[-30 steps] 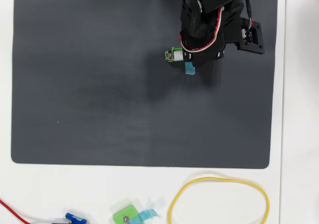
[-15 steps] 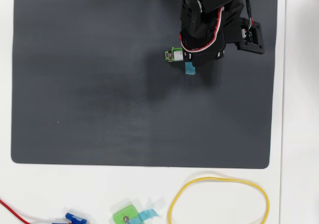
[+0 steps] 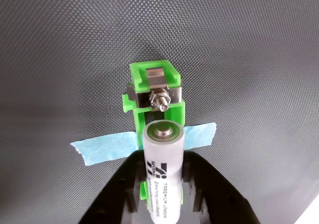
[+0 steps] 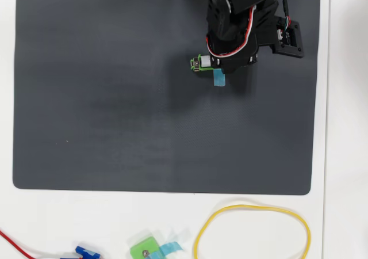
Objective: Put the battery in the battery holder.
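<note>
wrist view, nearest first: gripper (image 3: pixel 163 196) jaws closed on the battery (image 3: pixel 162 169), black fingers (image 3: pixel 127 184) clamping it from both sides. battery is held lengthwise along the battery holder (image 3: pixel 152 92), nub end pointing toward the far contact w/ bolt + nut. it overlaps the holder's near half, right over the light-blue tape strip (image 3: pixel 97 150) that crosses the frame. can't tell from this angle whether it's resting in the slot or just above it; far end looks a bit raised, prob not seated. beyond that just the dark mat (image 3: pixel 60 45). overhead view: arm (image 4: pixel 241 23) covers most of the holder (image 4: pixel 198 63), only its left end and the tape tail show. bottom edge, off the mat on the white table (image 4: pixel 345 126): smaller green piece w/ blue tape (image 4: pixel 145 249), yellow cable loop (image 4: pixel 253 230), red wire (image 4: pixel 17 244), blue connector (image 4: pixel 86 251), none involved. progress: pick done, aligned over holder, insertion in progress. left: push battery down between the contacts, release, back off. vs 1.0 s and 0.5 s ago: wrist body has shifted slightly up in overhead; holder, tape and table items same place.
</note>
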Controlling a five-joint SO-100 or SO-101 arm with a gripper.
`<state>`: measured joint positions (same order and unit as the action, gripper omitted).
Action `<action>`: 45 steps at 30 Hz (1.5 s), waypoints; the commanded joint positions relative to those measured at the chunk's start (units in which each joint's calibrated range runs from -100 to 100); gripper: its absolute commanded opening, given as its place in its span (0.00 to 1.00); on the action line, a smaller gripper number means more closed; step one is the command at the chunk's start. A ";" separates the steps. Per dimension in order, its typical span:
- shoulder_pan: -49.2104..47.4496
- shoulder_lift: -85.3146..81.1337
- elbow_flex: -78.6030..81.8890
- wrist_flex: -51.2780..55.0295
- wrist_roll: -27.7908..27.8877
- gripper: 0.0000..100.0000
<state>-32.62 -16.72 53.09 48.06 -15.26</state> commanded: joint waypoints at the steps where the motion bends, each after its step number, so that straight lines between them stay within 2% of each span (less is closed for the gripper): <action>1: 0.91 -0.38 -0.05 -0.33 0.19 0.00; 7: 0.91 -0.38 -0.13 -0.33 0.34 0.00; 11: 0.29 -0.38 -0.31 -0.33 4.99 0.00; 14: 0.29 -0.46 -0.31 -0.33 5.82 0.00; 40: 1.02 -0.80 -0.22 -0.33 5.35 0.00; 45: 1.02 -0.97 -0.31 -0.33 3.58 0.00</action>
<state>-32.62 -16.81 53.09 48.06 -11.01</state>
